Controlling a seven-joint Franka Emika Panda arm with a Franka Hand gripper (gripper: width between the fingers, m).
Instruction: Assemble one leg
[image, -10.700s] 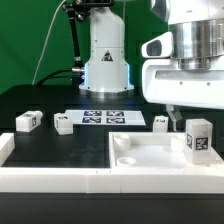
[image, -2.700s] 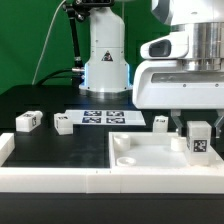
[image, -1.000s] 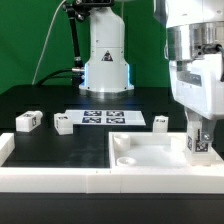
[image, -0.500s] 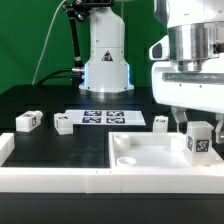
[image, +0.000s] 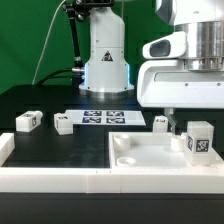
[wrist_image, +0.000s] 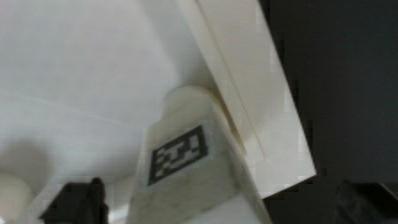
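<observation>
One leg (image: 200, 140), a white block with a marker tag facing front, stands upright in the corner socket of the large flat white square piece (image: 150, 165) at the exterior view's right. My gripper (image: 196, 118) hangs just over its top with one finger (image: 168, 116) to its left and the other past the picture's edge. In the wrist view the leg (wrist_image: 187, 160) lies between the two dark fingers (wrist_image: 80, 200), which stand apart from it. The gripper (wrist_image: 222, 208) is open.
Three more legs lie on the black table: two at the left (image: 27, 121) (image: 64, 124) and one behind the square piece (image: 161, 122). The marker board (image: 100, 117) lies in front of the robot base (image: 105, 60). A white fence (image: 40, 178) runs along the front.
Over the last second the hand has turned about its upright axis, from side-on back to facing front. The leg stays upright in the same corner.
</observation>
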